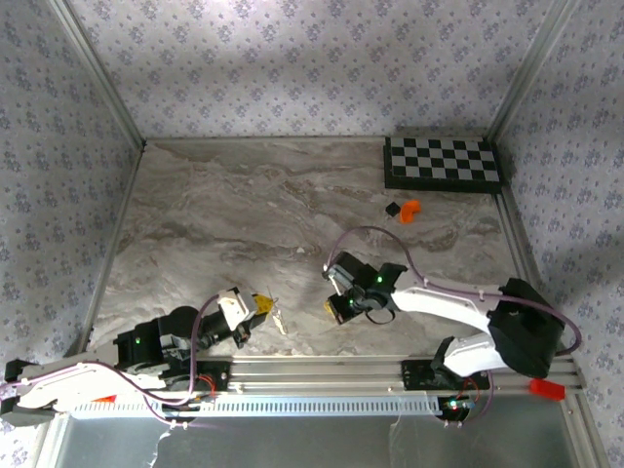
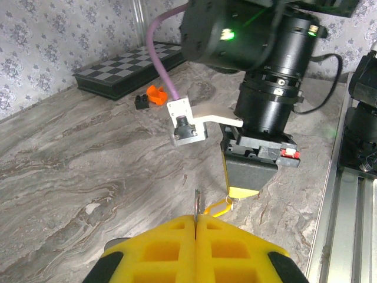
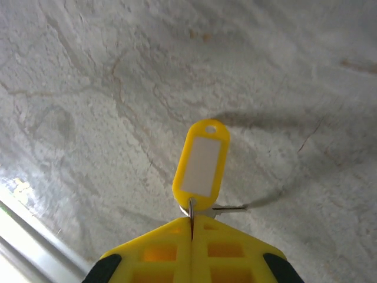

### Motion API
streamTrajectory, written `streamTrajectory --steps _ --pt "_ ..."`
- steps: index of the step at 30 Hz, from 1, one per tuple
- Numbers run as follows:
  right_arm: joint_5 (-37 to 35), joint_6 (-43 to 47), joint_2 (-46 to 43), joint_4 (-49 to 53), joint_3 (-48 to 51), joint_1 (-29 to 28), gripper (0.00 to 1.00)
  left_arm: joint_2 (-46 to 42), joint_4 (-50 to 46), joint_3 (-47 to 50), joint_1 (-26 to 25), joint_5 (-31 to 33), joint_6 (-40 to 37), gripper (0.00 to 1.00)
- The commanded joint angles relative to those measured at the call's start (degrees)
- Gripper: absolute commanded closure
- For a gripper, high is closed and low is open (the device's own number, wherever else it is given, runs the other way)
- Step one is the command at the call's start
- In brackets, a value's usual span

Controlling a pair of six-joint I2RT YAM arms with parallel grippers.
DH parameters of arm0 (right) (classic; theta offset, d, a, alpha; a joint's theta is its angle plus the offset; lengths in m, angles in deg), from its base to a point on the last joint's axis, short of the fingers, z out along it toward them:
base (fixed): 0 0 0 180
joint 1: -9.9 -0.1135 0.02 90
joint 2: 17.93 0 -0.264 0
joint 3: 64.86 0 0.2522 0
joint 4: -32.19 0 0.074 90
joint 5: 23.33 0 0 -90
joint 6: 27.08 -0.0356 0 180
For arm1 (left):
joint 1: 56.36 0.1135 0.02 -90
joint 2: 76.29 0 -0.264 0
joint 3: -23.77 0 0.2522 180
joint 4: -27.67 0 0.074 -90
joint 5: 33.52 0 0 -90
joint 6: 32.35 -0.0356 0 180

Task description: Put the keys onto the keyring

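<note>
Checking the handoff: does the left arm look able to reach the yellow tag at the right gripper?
Probably yes: the yellow tag is just ahead of the left gripper, bare table between.

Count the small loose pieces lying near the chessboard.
2: the orange piece and, just left of it, the black piece, both in front of the chessboard. None appears hidden.

Floral-papered walls [image 1: 292,58], marbled tabletop [image 1: 244,224], chessboard [image 1: 444,164] in far right corner

silvery key [image 2: 196,203] upright, edge-on; thin keyring [image 3: 190,208] carrying yellow tag [image 3: 201,165].
</note>
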Motion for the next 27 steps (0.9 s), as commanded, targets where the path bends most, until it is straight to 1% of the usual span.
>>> streamTrajectory --steps 1,5,8,11,16,20,21,23,24,27 --pt "-14.4 -2.7 -2.8 -7.3 3.8 -3.6 1.00 -0.8 2.5 -1.4 0.2 1.0 -0.3 1.00" --pt "-19.5 -2.6 -4.7 -14.9 9.9 -6.2 1.00 -2.1 2.7 -1.2 0.3 0.9 -0.3 1.00" --pt "-21.3 -1.1 -6.7 -23.0 15.1 -7.7 1.00 -2.4 2.9 -1.1 0.2 0.8 -0.3 1.00" --pt "-21.7 -0.1 -8.1 -29.2 19.3 -8.0 1.00 -2.2 2.8 -1.1 0.3 1.0 -0.4 1.00" --pt "-22.0 1.7 -9.1 -32.3 21.7 -8.9 1.00 -2.7 3.0 -1.2 0.3 1.3 -0.5 1.00" --pt "-22.3 1.5 -8.5 -31.2 21.9 -9.2 0.99 -5.1 2.6 -0.9 0.3 2.3 -1.0 1.00" --pt "-22.4 1.4 -8.5 -30.9 21.8 -9.4 0.97 -5.5 2.4 -0.9 0.2 2.6 -1.0 1.00" --pt "-22.2 0.9 -8.8 -28.8 21.1 -9.4 0.87 -5.8 1.9 -0.9 0.3 2.9 -0.9 1.00" --pt "-22.1 0.9 -9.0 -27.7 20.8 -9.4 0.84 -5.6 1.8 -0.8 0.2 2.7 -0.8 1.00" --pt "-21.4 0.1 -10.2 -22.8 19.0 -9.3 0.70 -3.9 1.5 -0.8 0.2 2.3 -0.7 1.00"
